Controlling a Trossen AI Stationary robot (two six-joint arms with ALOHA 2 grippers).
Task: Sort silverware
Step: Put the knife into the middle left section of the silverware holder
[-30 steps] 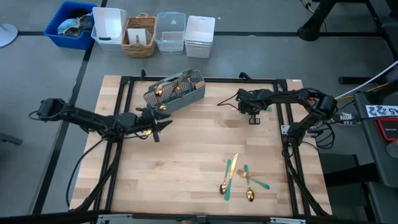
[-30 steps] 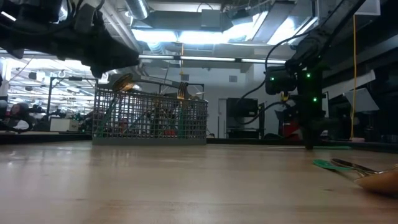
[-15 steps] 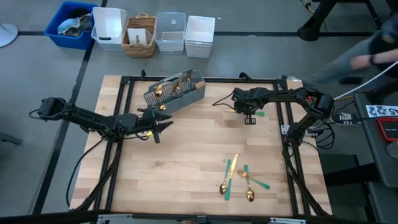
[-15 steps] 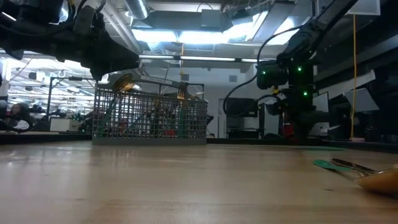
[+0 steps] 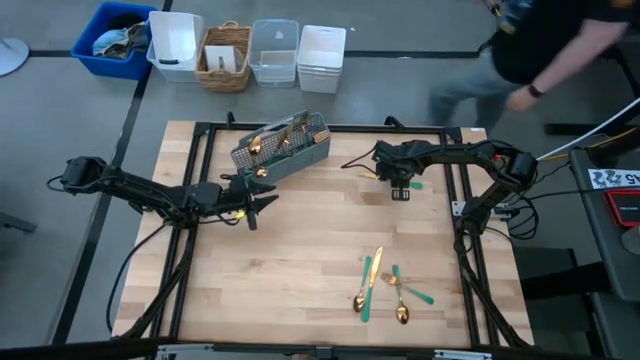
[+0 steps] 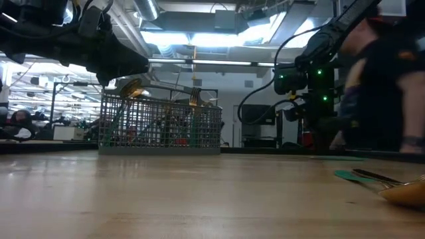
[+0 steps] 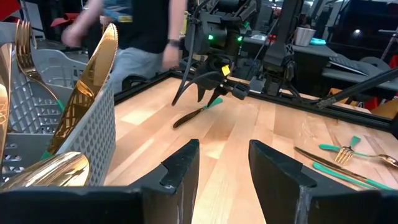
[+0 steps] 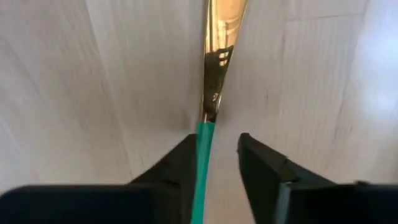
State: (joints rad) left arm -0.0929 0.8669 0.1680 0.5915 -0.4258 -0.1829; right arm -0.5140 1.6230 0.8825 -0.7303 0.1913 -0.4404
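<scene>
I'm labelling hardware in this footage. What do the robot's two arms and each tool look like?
Both arms are slim, dark, jointed links with black cables trailing along them. The left tool has two blocky matte-black fingers; the right tool has the same dark wedge-shaped pair. Green indicator lights glow on the right arm's wrist housing.

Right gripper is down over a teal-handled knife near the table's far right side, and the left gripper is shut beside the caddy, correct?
Not quite: the left gripper is open, as the left wrist view shows, beside the caddy. The right gripper does straddle the teal-handled knife.
</scene>
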